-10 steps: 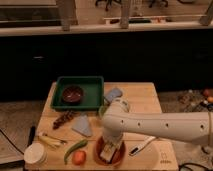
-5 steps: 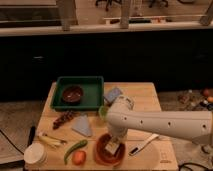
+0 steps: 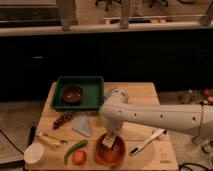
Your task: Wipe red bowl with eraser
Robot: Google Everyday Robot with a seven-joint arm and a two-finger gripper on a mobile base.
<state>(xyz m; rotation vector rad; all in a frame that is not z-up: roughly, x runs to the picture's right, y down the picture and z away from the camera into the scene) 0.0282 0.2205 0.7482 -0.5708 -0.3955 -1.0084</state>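
Toward the front-left corner of the worktop [image 3: 137,96], a stack of pale dishes [image 3: 36,155] is sitting, with a green vegetable [image 3: 75,150] lying just to its right. Moving along the front edge, I am finding the red bowl [image 3: 111,155] sitting near the middle. The eraser [image 3: 108,142] is standing inside it, its long axis roughly upright.

The gripper [image 3: 111,134] is hanging directly over the bowl, and it looks to be clamping the eraser's upper end. That puts the block straight below the fingers and, as far as I am judging, touching the bowl's inside. Any wiping is going to run sideways across that inner surface.

Right of the bowl, a white utensil [image 3: 147,141] is lying apart from it. Bare wooden boards are showing toward the back-right corner, and a dark counter front [image 3: 150,60] is running behind the worktop.
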